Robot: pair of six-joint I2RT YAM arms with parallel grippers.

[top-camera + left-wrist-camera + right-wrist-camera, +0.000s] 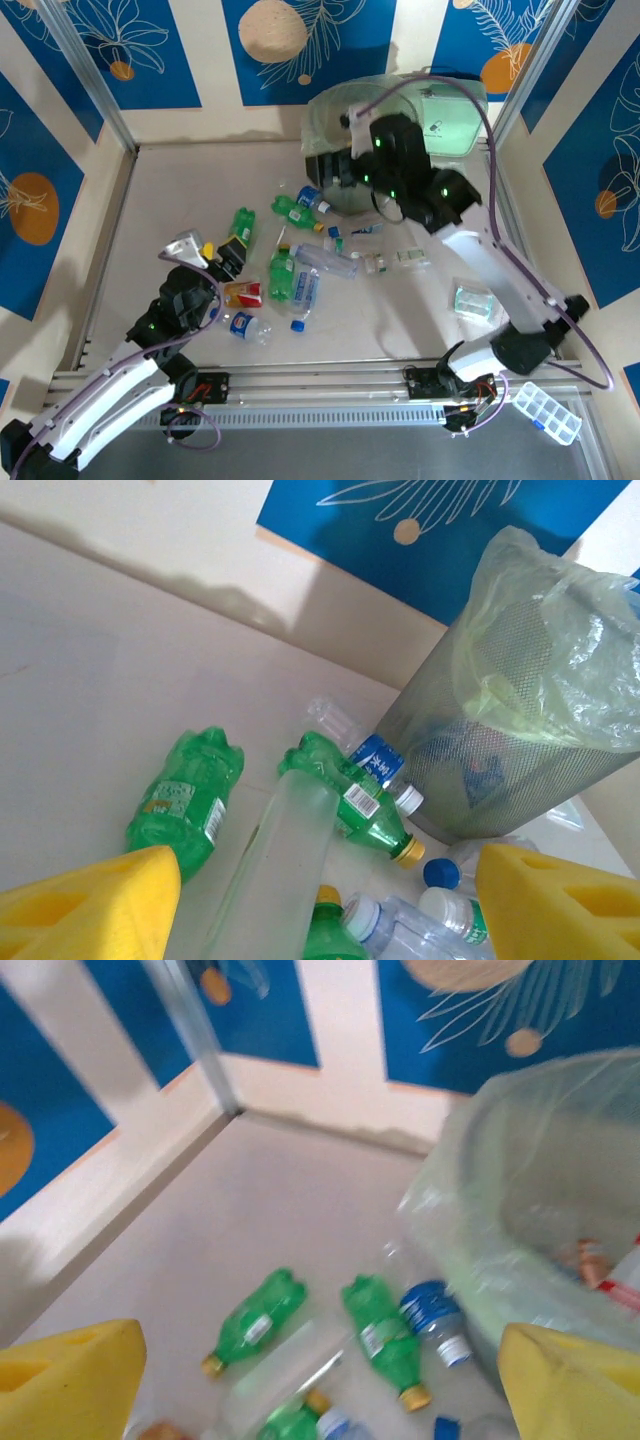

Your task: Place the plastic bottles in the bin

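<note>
Several plastic bottles lie in a loose heap on the table: green ones, a blue-labelled clear one against the bin, and clear ones in the middle. The bin stands at the back, lined with a pale green bag. My left gripper hovers open at the heap's left edge. Between its yellow fingers I see a frosted clear bottle lying untouched, with green bottles beside it. My right gripper is open by the bin's rim, above green bottles.
A red-labelled orange bottle lies by the left gripper. A flat mint-green case sits at the right, near the right arm. A clear compartment box rests beyond the front rail. Walls close the table on three sides.
</note>
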